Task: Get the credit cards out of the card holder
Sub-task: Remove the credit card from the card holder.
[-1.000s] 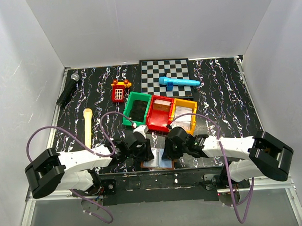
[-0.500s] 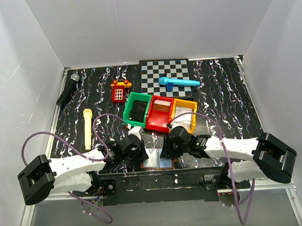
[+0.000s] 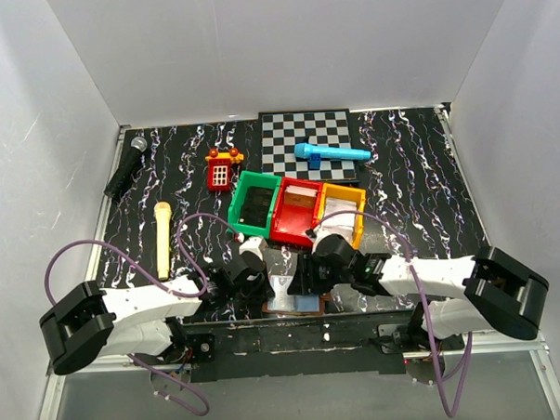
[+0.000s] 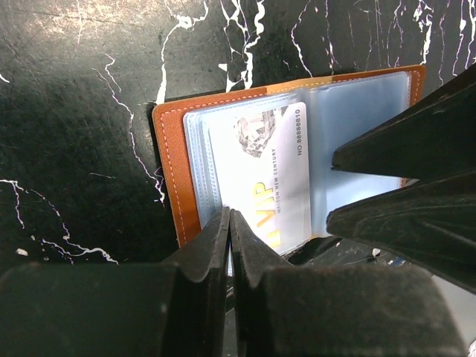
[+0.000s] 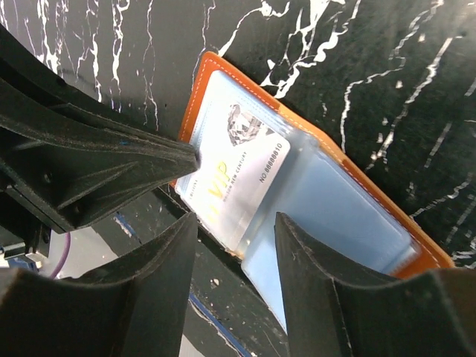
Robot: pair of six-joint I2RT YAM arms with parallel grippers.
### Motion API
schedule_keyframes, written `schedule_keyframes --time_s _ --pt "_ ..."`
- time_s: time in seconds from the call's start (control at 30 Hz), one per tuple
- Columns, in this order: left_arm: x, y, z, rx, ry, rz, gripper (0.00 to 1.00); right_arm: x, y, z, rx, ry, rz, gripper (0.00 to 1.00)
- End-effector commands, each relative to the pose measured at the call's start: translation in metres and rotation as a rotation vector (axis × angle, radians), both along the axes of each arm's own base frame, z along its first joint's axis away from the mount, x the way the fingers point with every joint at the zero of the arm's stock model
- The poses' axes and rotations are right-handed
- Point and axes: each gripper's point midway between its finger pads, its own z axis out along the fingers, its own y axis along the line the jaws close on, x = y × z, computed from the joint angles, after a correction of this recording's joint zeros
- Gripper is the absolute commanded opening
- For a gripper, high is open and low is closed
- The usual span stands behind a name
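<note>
The card holder (image 3: 303,306) lies open at the table's near edge, brown outside with pale blue pockets (image 4: 169,171) (image 5: 349,216). A white credit card marked VIP (image 4: 268,178) (image 5: 230,163) lies on its left half; I cannot tell whether it sits inside a pocket. My left gripper (image 3: 268,287) (image 4: 229,213) is shut, and its tips touch the card near its outer edge (image 5: 192,155). My right gripper (image 3: 300,282) (image 5: 236,223) is open above the holder's near edge, by the card's corner. Its fingers (image 4: 401,141) reach over the right half.
Green (image 3: 254,204), red (image 3: 297,212) and orange (image 3: 341,210) bins stand just behind the grippers. Farther back are a chessboard (image 3: 306,134) with a blue microphone (image 3: 331,154), and a red toy (image 3: 222,171). A yellow stick (image 3: 163,236) and a black microphone (image 3: 127,167) lie at the left.
My left arm has shifted left, then partly back, with its gripper staying by the holder's left half. My right gripper has edged left over the holder. The holder has not moved.
</note>
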Motion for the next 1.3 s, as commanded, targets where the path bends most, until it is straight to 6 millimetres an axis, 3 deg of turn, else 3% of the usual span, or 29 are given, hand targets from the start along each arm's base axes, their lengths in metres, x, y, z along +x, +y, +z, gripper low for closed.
schedule_keyframes --time_s 0.0,0.67,1.27 --pt "0.001 0.005 -0.003 0.007 -0.006 0.025 0.01 -0.004 0.019 0.011 0.056 0.022 0.068 0.53" --pt "-0.008 0.016 -0.021 0.037 0.043 0.045 0.0 -0.005 0.01 -0.012 0.077 0.086 -0.012 0.5" --pt "-0.011 0.02 -0.029 0.057 0.067 0.052 0.0 -0.002 0.011 -0.009 0.158 0.103 -0.038 0.45"
